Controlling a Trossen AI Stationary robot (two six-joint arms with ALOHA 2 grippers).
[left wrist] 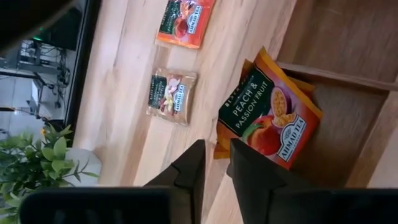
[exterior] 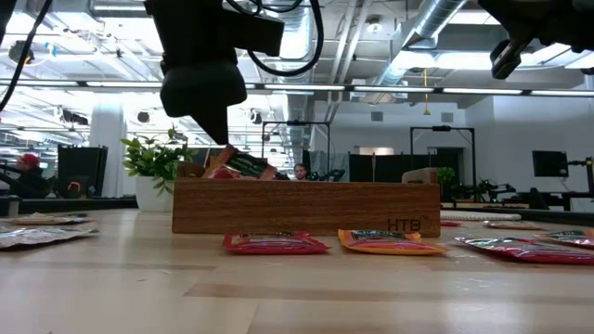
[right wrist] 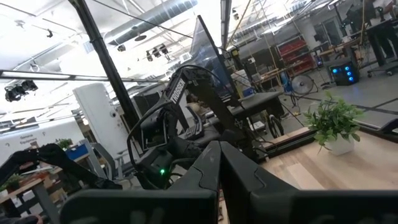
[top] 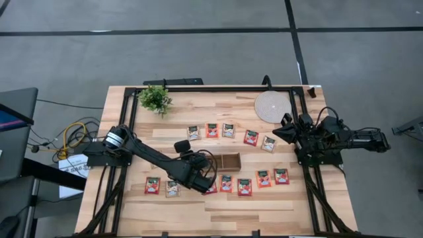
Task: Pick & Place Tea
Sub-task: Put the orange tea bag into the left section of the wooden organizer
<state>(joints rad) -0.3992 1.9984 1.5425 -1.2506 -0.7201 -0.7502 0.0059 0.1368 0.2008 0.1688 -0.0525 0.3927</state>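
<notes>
An orange tea sachet [left wrist: 268,113] lies tilted in the end compartment of the wooden tray [left wrist: 348,118], on another sachet. It leans over the tray's wall, and one corner sticks out above the rim [exterior: 239,165]. My left gripper [left wrist: 216,154] hovers at that corner with its fingers slightly parted. More tea sachets lie flat on the table in two rows [top: 228,130] [top: 264,178]. My right gripper [right wrist: 219,163] waits shut, raised at the table's right edge [top: 291,132]. My left gripper's fingers [left wrist: 194,163] slant down at the orange sachet's outer corner [left wrist: 221,144], one on either side of it. I cannot tell whether they touch it. The sachet rests on the tray's wall and in the compartment.
A small potted plant [top: 155,99] stands at the far left of the table and a round cork mat [top: 272,106] at the far right. Loose sachets [left wrist: 172,96] [left wrist: 185,18] lie on the table just beyond the tray's left end. Bare wood runs along the near edge.
</notes>
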